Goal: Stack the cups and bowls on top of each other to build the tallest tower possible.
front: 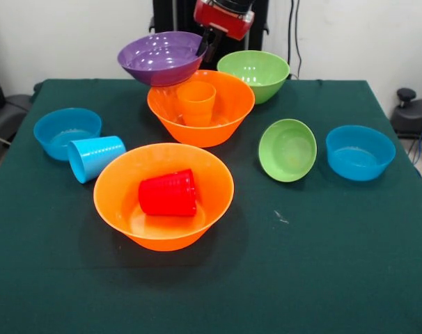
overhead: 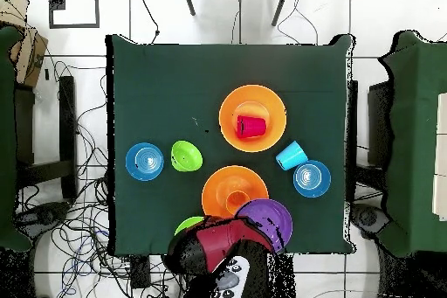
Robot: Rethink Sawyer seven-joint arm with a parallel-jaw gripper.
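Observation:
My gripper (front: 205,46) is shut on the right rim of the large purple bowl (front: 159,58) and holds it off the table, over the back left rim of the far large orange bowl (front: 218,122). An orange cup (front: 196,102) stands upright inside that bowl, just below and right of the purple bowl. The near large orange bowl (front: 127,198) holds a red cup (front: 168,193) lying on its side. A light blue cup (front: 95,157) lies on its side at the left. In the overhead view the purple bowl (overhead: 269,218) sits beside the orange bowl (overhead: 220,191).
A large green bowl (front: 253,73) stands behind the far orange bowl. A small green bowl (front: 287,149) tilts at the right, beside a small blue bowl (front: 360,152). Another small blue bowl (front: 67,132) sits at the left, touching the blue cup. The table (front: 322,278) has a dark green cloth.

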